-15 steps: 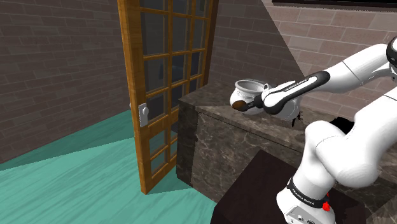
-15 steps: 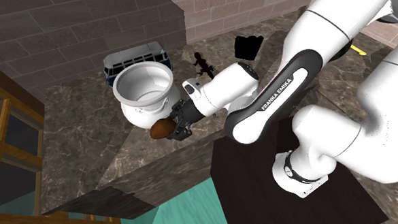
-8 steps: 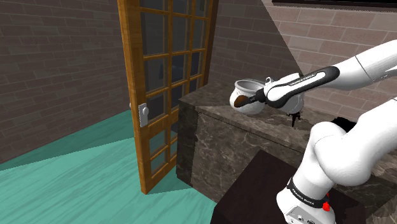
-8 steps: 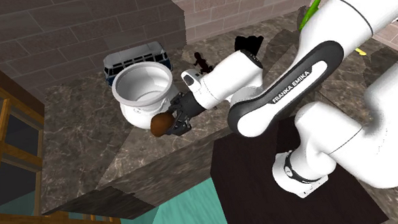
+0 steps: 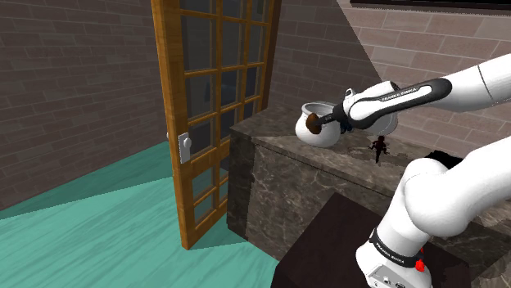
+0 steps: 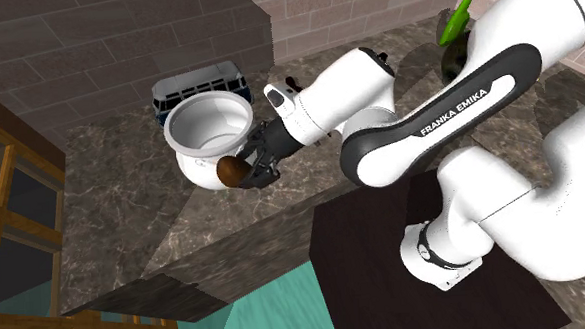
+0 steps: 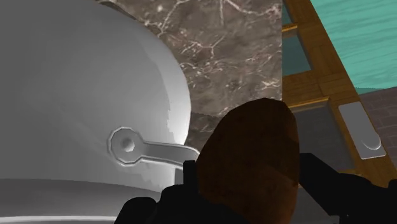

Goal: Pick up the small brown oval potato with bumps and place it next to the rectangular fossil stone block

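My gripper (image 5: 316, 125) (image 6: 241, 172) is shut on a small brown oval potato (image 5: 311, 124) (image 6: 230, 171) (image 7: 251, 156). It holds the potato in the air above the dark marble counter (image 5: 270, 159) (image 6: 121, 194), close against the side of a white pot (image 5: 326, 137) (image 6: 209, 126) (image 7: 76, 95). In the wrist view the black fingers (image 7: 321, 175) clasp the potato from both sides, and the pot's handle mount (image 7: 127, 145) sits just beside it.
A blue and white toy bus (image 6: 193, 89) stands behind the pot. A small dark figurine (image 5: 378, 149) stands on the counter, and a green object (image 6: 458, 21) lies farther back. A wooden glazed door (image 5: 213, 98) (image 7: 318, 83) stands past the counter's end, over teal floor.
The gripper has carried the potato upward and closer to the white pot. The forearm swung across the counter, covering the figurine in the second exterior view and uncovering the green object.
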`<state>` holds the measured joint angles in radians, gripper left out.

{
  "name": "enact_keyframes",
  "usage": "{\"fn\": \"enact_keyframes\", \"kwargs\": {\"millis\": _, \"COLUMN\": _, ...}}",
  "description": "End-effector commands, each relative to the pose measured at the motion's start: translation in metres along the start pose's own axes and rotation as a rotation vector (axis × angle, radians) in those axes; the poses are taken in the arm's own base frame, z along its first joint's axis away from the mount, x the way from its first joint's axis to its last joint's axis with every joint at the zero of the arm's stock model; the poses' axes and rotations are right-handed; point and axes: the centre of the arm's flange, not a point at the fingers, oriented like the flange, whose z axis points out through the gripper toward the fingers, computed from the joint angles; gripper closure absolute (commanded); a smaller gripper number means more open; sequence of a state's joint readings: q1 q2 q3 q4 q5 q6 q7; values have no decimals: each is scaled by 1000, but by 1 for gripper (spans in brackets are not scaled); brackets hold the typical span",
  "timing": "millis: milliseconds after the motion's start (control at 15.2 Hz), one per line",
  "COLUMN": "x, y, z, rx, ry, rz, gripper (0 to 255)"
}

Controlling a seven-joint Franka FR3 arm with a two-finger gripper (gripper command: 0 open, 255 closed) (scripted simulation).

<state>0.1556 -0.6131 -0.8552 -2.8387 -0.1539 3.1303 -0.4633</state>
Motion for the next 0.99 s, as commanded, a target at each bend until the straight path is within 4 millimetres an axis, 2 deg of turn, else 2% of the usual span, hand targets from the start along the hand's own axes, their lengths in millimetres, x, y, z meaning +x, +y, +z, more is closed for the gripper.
{"fn": "enact_keyframes", "kwargs": {"millis": 0, "x": 6, "y": 0, "z": -6, "rx": -1, "ry": 0, "rz": 0, "gripper": 255}}
{"fn": "enact_keyframes", "kwargs": {"millis": 924, "x": -105, "y": 81, "z": -129, "rx": -1, "ry": 0, "rz": 0, "gripper": 255}}
